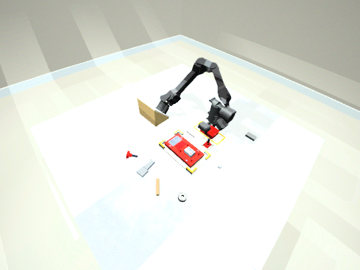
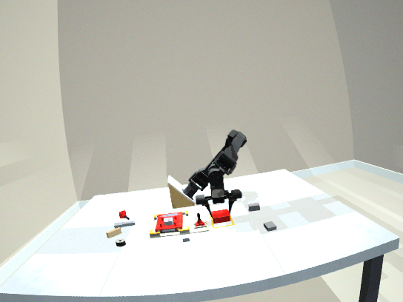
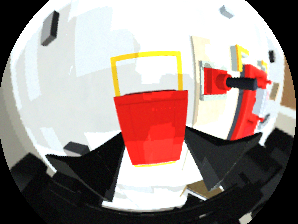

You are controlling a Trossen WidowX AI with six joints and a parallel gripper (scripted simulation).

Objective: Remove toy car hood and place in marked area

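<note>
The red hood (image 1: 212, 132) (image 2: 221, 216) (image 3: 152, 124) is held between my gripper's fingers (image 1: 212, 130) (image 2: 219, 211). It sits low over the yellow-outlined marked area (image 1: 222, 139) (image 2: 232, 224) (image 3: 147, 59), and its near edge overlaps the outline. My gripper is shut on the hood. The red toy car (image 1: 184, 150) (image 2: 169, 222) (image 3: 248, 106) lies flat in its yellow-cornered fixture to the left of the area.
A small red part with a black knob (image 1: 208, 143) (image 2: 199, 221) (image 3: 222, 80) stands between the car and the marked area. A tan wedge board (image 1: 149, 112) (image 2: 178, 195) stands behind. Grey blocks (image 1: 251, 135) (image 2: 270, 225), a red peg (image 1: 130, 154), a wooden stick (image 1: 157, 186) and a ring (image 1: 182, 196) lie around.
</note>
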